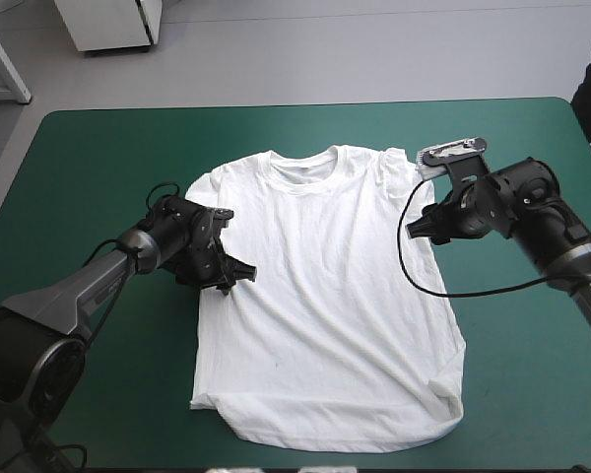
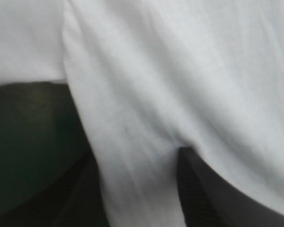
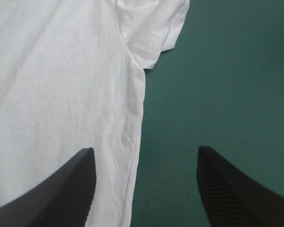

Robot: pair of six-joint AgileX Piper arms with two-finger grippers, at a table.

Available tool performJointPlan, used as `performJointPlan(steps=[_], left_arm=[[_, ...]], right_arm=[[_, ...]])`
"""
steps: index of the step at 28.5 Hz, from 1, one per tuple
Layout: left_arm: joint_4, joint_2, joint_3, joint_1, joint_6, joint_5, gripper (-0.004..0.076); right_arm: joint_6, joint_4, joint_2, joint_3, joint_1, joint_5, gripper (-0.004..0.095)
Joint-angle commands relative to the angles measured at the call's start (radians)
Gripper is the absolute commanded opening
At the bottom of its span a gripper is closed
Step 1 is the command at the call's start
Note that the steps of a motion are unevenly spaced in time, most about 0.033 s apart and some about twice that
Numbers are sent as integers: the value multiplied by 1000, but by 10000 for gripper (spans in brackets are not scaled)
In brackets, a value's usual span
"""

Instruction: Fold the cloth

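T-shirt mid-frame is light and floppy, so pinch the side edges. Left claw gapes around the cloth edge, right claw wide open, empty.

One T-shirt, one table, a left gripper and a right gripper.
We count a single white T-shirt at the middle of the high view, with two short sleeves and one neckline in its upper part; one teal-green-covered table; and two grippers, at centre left and centre right (two black fingers apiece, so four).
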Motion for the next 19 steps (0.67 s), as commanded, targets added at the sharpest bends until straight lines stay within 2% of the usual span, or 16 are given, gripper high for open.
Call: performJointPlan(steps=[1, 3, 5, 13, 19], left_arm=[[21, 26, 2, -3, -12, -42, 176], [23, 43, 2, -3, -10, -42, 67], [25, 61, 2, -3, -8, -42, -10], [18, 73, 2, -3, 31, -42, -8], [21, 67, 2, -3, 56, -28, -8]], right_arm=[[-14, -37, 5, -32, 0, -50, 591], [-12, -39, 30, -32, 0, -61, 591], [-2, -39, 56, -32, 0, -67, 591], [5, -41, 182, -32, -2, -117, 591], [6, 34, 296, -32, -54, -115, 593]])
